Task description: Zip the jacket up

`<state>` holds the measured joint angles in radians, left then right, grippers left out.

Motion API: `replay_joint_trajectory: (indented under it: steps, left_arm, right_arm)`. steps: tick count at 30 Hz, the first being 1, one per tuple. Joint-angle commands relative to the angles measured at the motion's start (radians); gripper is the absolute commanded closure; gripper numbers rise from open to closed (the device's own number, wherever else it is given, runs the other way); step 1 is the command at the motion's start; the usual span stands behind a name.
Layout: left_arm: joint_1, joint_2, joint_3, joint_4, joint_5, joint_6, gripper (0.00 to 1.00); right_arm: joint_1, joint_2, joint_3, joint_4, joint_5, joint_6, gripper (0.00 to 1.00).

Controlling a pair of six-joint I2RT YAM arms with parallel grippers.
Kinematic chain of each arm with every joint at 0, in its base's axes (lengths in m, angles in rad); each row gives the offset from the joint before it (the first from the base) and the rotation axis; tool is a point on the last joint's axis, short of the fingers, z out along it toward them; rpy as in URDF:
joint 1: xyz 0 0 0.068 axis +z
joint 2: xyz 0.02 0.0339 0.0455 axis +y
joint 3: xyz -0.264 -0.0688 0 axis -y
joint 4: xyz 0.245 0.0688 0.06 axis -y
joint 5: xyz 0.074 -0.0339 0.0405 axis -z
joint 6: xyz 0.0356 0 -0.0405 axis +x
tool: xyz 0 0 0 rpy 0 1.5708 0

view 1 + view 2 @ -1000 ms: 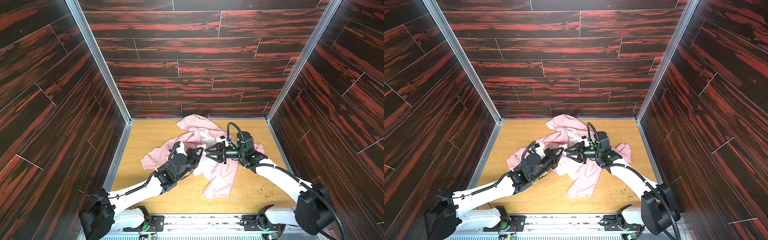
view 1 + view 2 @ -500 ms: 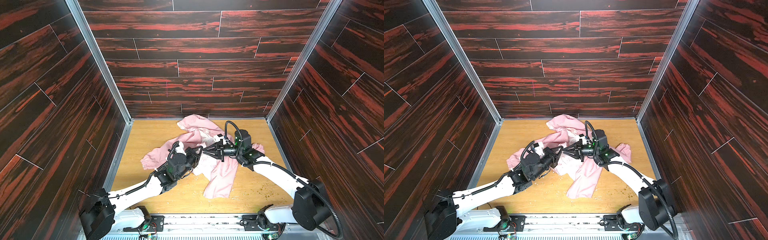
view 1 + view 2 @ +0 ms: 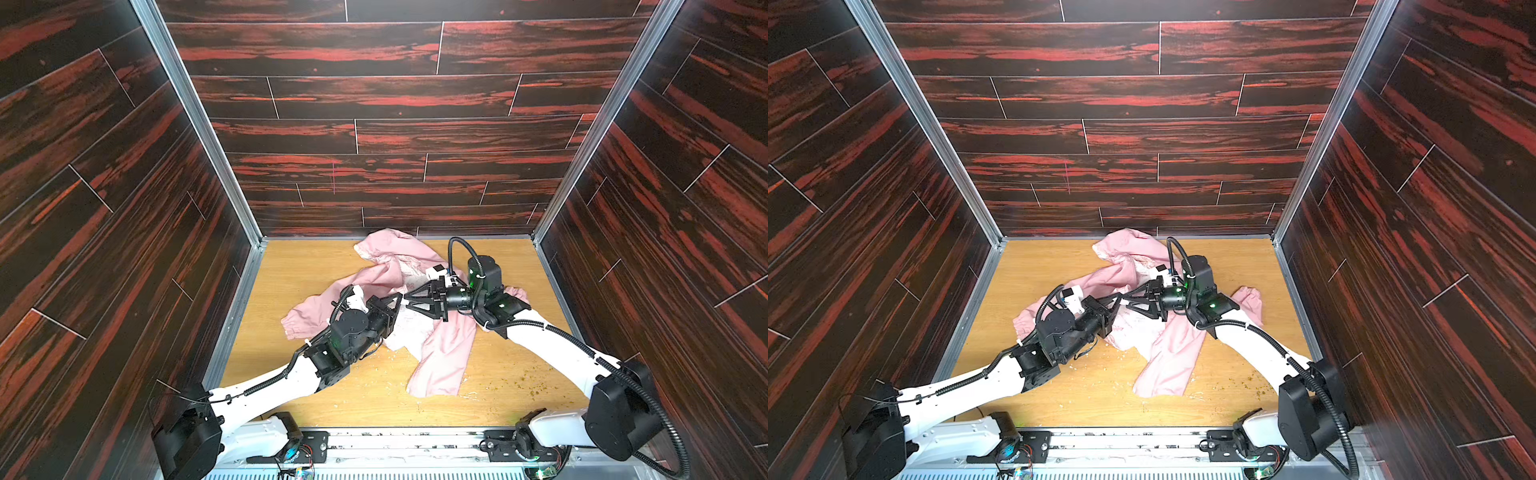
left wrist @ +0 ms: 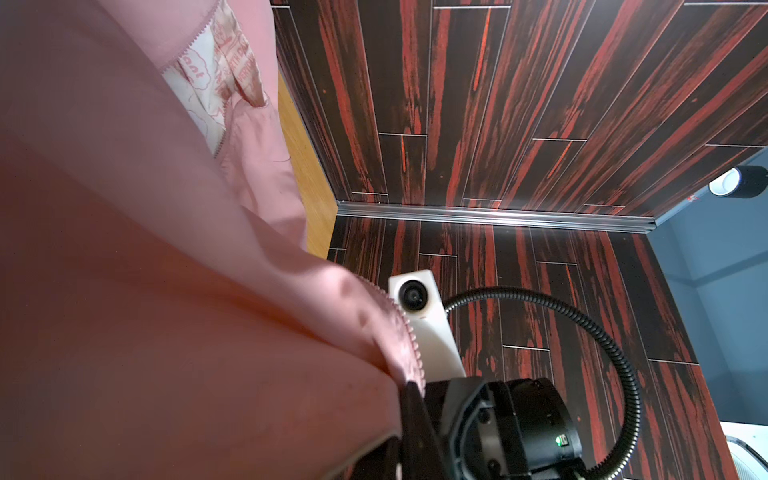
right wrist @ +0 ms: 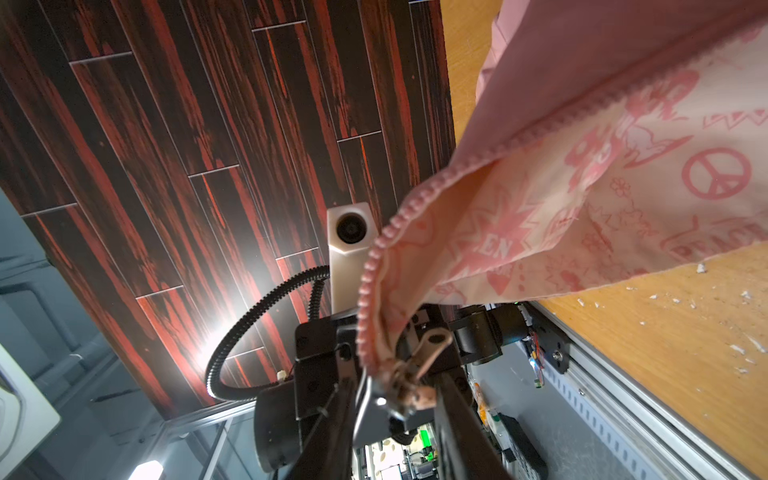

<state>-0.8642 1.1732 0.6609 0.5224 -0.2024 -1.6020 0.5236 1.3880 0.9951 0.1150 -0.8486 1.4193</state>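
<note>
The light-pink jacket (image 3: 440, 357) (image 3: 1167, 357) lies crumpled on the wooden floor, its front open and the printed lining showing. Both grippers meet tip to tip above its middle. My left gripper (image 3: 398, 298) (image 3: 1118, 299) is shut on the jacket's zipper edge (image 4: 409, 365), and pink fabric fills most of the left wrist view. My right gripper (image 3: 409, 300) (image 3: 1127, 301) (image 5: 395, 388) faces it with its jaws apart. The metal zipper slider (image 5: 399, 382) sits between its fingers, its pull tab (image 5: 432, 345) sticking out. The zipper teeth (image 5: 370, 270) run up from the slider unjoined.
Dark wood-patterned walls close in the floor (image 3: 316, 266) on three sides. One gathered cuff (image 3: 297, 326) lies left of the arms, another (image 3: 519, 294) behind the right wrist. Crumbs (image 3: 534, 384) dot the front right floor. A metal rail (image 3: 395, 436) runs along the front edge.
The right gripper stayed at the left gripper's tips, narrowed its jaws there half a second ago, and now stands with them apart again. The left arm has moved slightly.
</note>
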Motion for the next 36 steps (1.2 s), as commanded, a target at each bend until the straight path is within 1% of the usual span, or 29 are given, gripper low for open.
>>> replay_joint_trajectory:
  steps: [1,3,7,10,13,17,21,24,29,32,36]
  left_arm:
    - [-0.002,-0.037,-0.013,-0.001,-0.015,-0.006,1.00]
    - [-0.002,-0.042,-0.013,-0.011,-0.011,-0.006,1.00]
    - [-0.002,-0.041,-0.011,-0.023,0.003,-0.009,1.00]
    - [-0.004,-0.036,-0.003,-0.034,0.015,-0.010,1.00]
    - [-0.003,-0.033,0.005,-0.045,0.021,-0.009,1.00]
    - [-0.002,-0.036,0.006,-0.044,0.021,-0.008,1.00]
    - [-0.001,-0.044,0.007,-0.048,0.021,-0.006,1.00]
    - [-0.002,-0.041,0.011,-0.051,0.026,-0.004,1.00]
    - [-0.003,-0.031,0.015,-0.050,0.035,-0.006,1.00]
    - [-0.002,-0.028,0.019,-0.049,0.037,-0.006,1.00]
    - [-0.004,-0.024,0.020,-0.050,0.042,-0.006,1.00]
  right_arm:
    - [-0.016,0.002,0.026,-0.078,0.019,-0.064,0.60]
    - [-0.028,0.000,0.038,-0.110,0.025,-0.099,0.60]
    - [-0.035,0.025,0.073,-0.121,0.020,-0.154,0.67]
    - [-0.035,0.052,0.095,-0.114,0.003,-0.170,0.73]
    - [-0.034,0.061,0.104,-0.104,-0.004,-0.174,0.74]
    - [-0.034,0.066,0.091,-0.109,-0.004,-0.178,0.74]
    - [-0.035,0.068,0.070,-0.147,0.012,-0.197,0.71]
    - [-0.034,0.066,0.057,-0.137,0.012,-0.196,0.70]
    - [-0.033,0.068,0.072,-0.136,0.010,-0.206,0.68]
    - [-0.035,0.071,0.085,-0.167,0.018,-0.227,0.67]
    - [-0.035,0.077,0.085,-0.174,0.024,-0.240,0.64]
